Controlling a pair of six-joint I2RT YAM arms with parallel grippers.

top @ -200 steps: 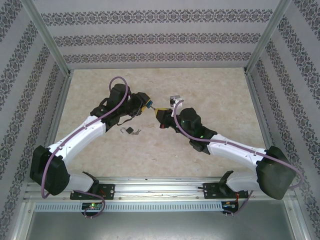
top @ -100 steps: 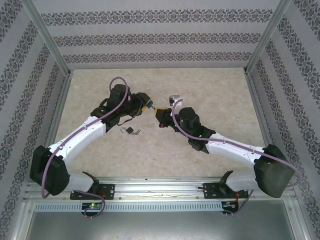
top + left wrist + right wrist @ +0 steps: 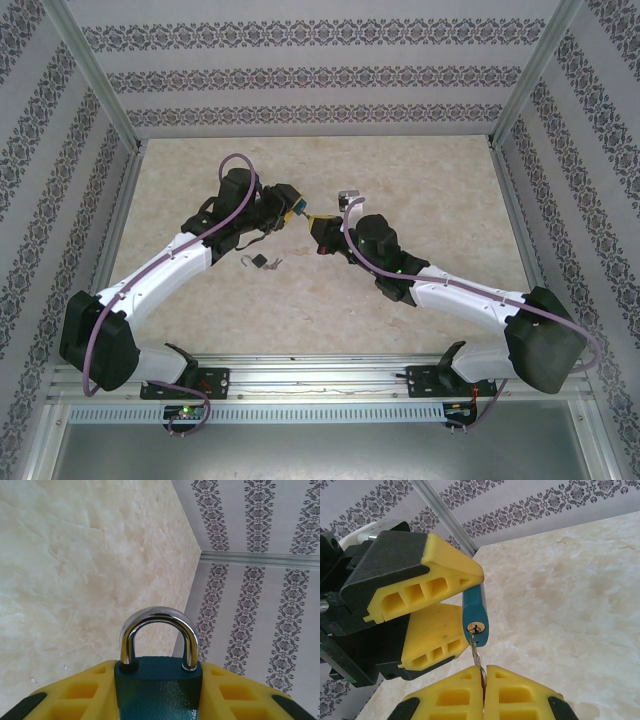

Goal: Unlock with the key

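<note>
While left end effector (image 3: 159,680) is clamping padlock (image 3: 476,614) steady, right end effector (image 3: 483,672) is pinching key (image 3: 476,659).
Blade (image 3: 474,646) is meeting keyhole (image 3: 475,628), mid-frame.

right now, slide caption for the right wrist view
Right gripper holds key at keyhole of padlock gripped by left gripper

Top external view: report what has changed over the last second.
The right arm crept slightly left. Unchanged: left gripper clamping the teal padlock with chrome shackle, right gripper pinching the silver key at its keyhole, small black padlock on the marbled table.
</note>
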